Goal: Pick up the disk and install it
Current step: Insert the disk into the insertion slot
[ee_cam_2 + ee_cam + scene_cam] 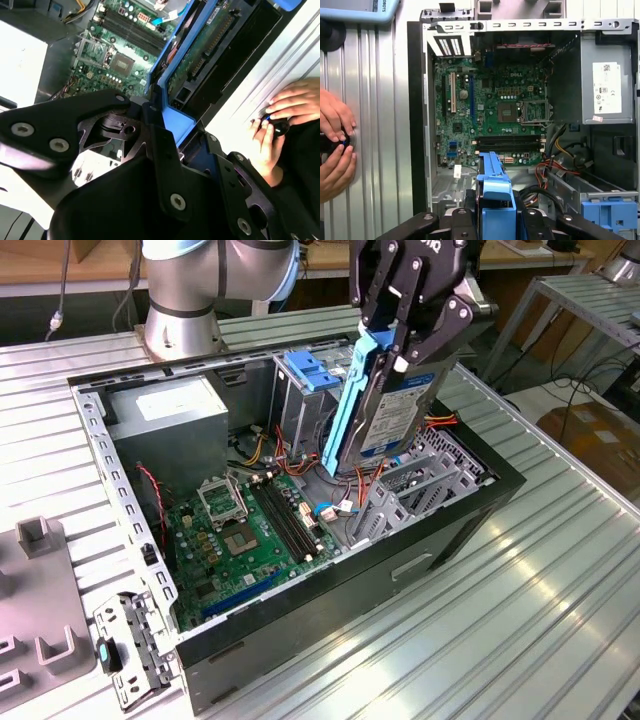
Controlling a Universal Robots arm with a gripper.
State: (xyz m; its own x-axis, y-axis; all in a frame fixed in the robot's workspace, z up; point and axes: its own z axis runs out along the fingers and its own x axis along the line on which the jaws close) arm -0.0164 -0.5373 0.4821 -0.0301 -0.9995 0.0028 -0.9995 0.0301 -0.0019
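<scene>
Exterior view: the gripper [405,340] hangs over the open computer case [420,555], which lies on the table [560,630]. Its fingers [441,328] are clenched on the upper end of the disk [395,418]. The disk hangs below the fingers, near upright but tilted. Its lower end is close over the grey drive cage [410,485]; contact cannot be confirmed.

Probable hazards:

- Jamming. The tilt may drive a blue side rail against the cage edge instead of into its guide.
- Cable snag. Red and orange cables [375,475] lie directly beneath the fingers and could be pinched under the disk.
- Slip. The grip is at one end only, so a side load could rotate the disk between the fingers.
- Board damage. The motherboard [240,540] lies below and beside the fingers.
- Personnel. In the first wrist view, a person's hands [335,145] rest on the table beside the case.
</scene>
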